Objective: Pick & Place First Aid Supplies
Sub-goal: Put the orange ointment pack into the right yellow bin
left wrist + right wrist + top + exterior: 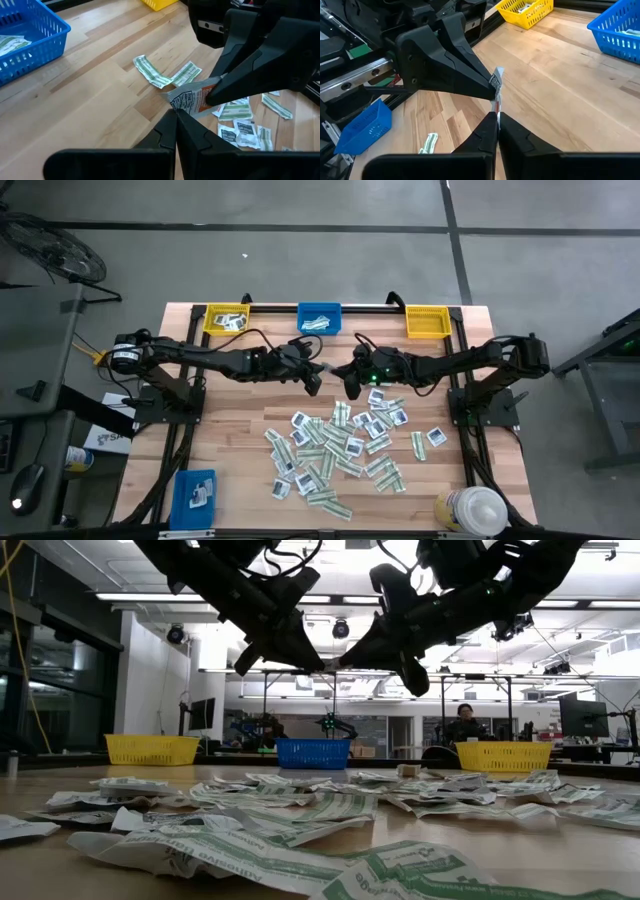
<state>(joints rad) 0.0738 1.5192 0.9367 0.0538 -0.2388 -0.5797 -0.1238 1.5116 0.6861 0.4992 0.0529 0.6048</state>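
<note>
Orange-marked packet (192, 97) pinched by both end effectors; print clearest in left wrist view

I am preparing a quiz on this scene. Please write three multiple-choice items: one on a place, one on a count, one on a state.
1. Where do the two grippers meet?
A. above the table middle, near the far blue bin
B. over the bottle
C. beside the near blue bin

2. How many yellow bins stand at the far edge?
A. one
B. two
C. three

3. What is the state of the lifted packet?
A. lying flat on the table
B. inside a bin
C. pinched by both grippers

Answers:
1 A: the left gripper and right gripper face each other just short of the far blue bin.
2 B: yellow bins flank it.
3 C: both shut on one packet above the table.
</note>
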